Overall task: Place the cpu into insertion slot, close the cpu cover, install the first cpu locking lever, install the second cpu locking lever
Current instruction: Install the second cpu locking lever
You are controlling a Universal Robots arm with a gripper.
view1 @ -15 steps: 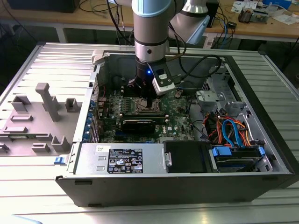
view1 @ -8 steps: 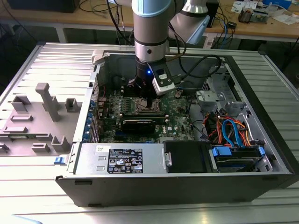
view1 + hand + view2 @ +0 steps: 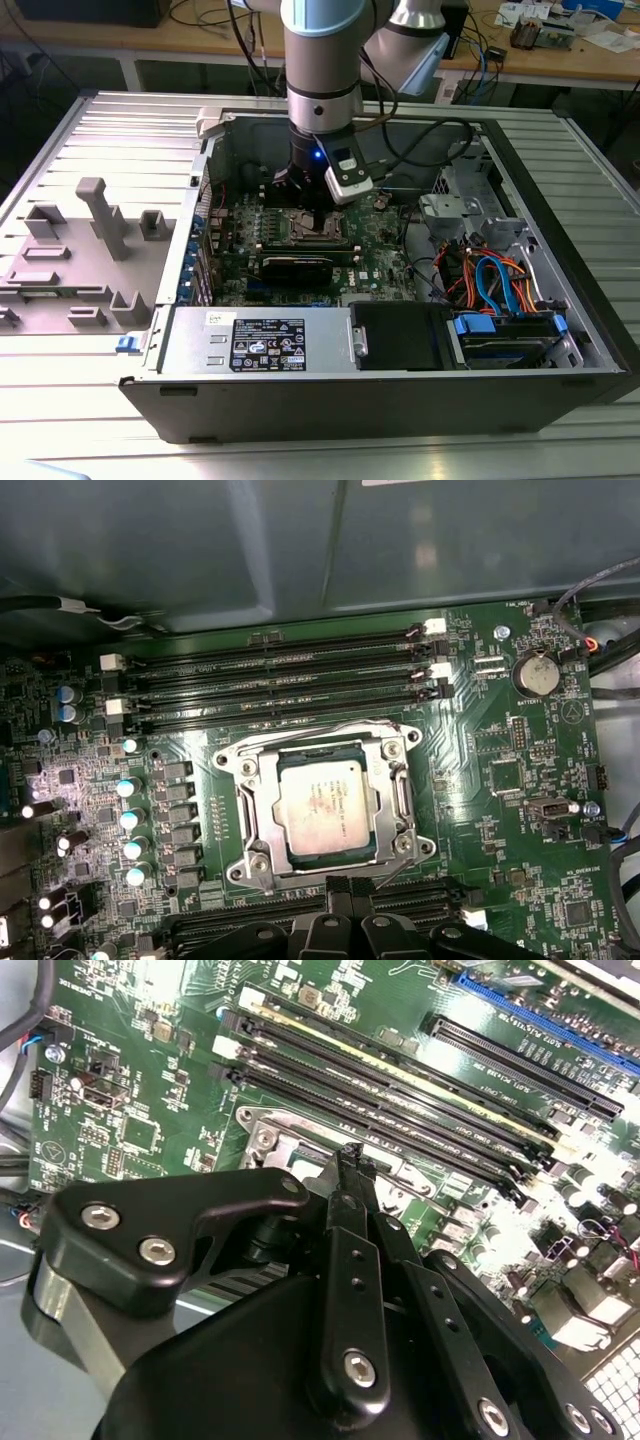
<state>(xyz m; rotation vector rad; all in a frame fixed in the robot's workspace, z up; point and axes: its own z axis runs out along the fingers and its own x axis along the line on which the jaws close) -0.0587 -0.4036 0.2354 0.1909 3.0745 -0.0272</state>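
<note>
Nearest the wrist cameras, the claw point(image 3: 350, 1165) hangs just above the motherboard point(image 3: 520, 780) inside the open computer case point(image 3: 560, 340). In the second wrist view its two black fingers point(image 3: 352, 1185) are pressed tip to tip with nothing between them, so it is closed and empty. In the first wrist view the same fingertips sit just beside the socket's near edge, seemingly not touching it.

Just beyond the tips lies the insertion slot point(image 3: 232, 865), its silvery rim bolted to the green board. The cpu point(image 3: 325, 805) already rests inside it, flat and square to the rim, its grey metal top facing up. Placing the chip therefore looks done.

The cpu cover point(image 3: 390, 755) appears to be lowered around the chip, its frame lying flat along the edges with the chip showing through the window, so I judge that step finished or very nearly so. Thin wire levers point(image 3: 392, 872) run along the socket's sides and corners; whether either is hooked under its catch I cannot tell. Locking them looks like the work that remains.

Past the socket run the long memory slots point(image 3: 280, 685), then the case's grey wall. In the exterior view the arm point(image 3: 322, 60) stands over all this, the case resting on a ribbed tabletop point(image 3: 70, 380).
</note>
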